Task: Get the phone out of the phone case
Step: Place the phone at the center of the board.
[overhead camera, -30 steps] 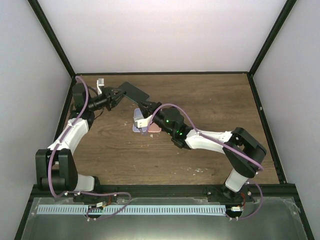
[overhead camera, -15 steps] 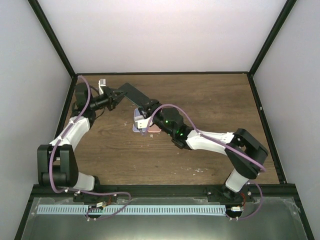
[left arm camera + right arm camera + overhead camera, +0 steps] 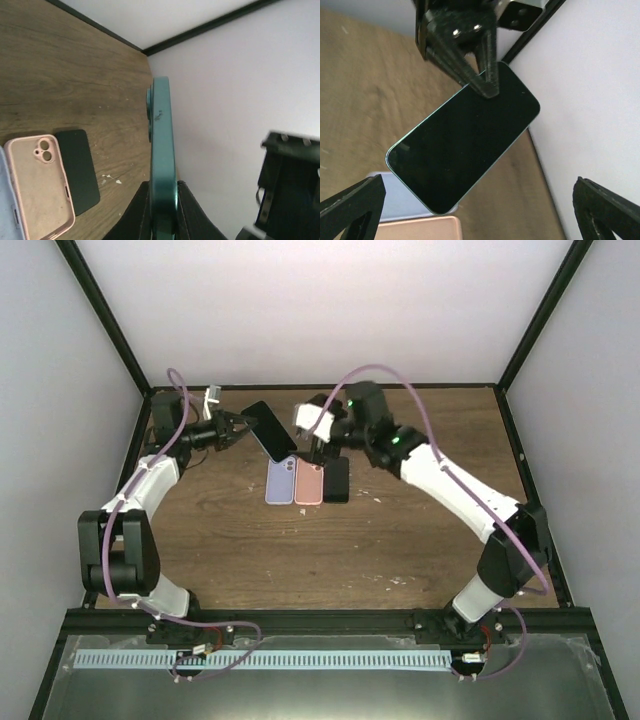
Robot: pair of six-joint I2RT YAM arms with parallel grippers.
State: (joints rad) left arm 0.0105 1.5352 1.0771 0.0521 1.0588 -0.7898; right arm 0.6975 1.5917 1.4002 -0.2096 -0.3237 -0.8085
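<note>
Over the far-left table [image 3: 420, 530], the left gripper [image 3: 238, 426] gripped the phone [image 3: 268, 430] clear of the cases [image 3: 309, 481]. The right gripper [image 3: 322, 445], released, had moved a little aside from the phone, so extraction looked done.
</note>
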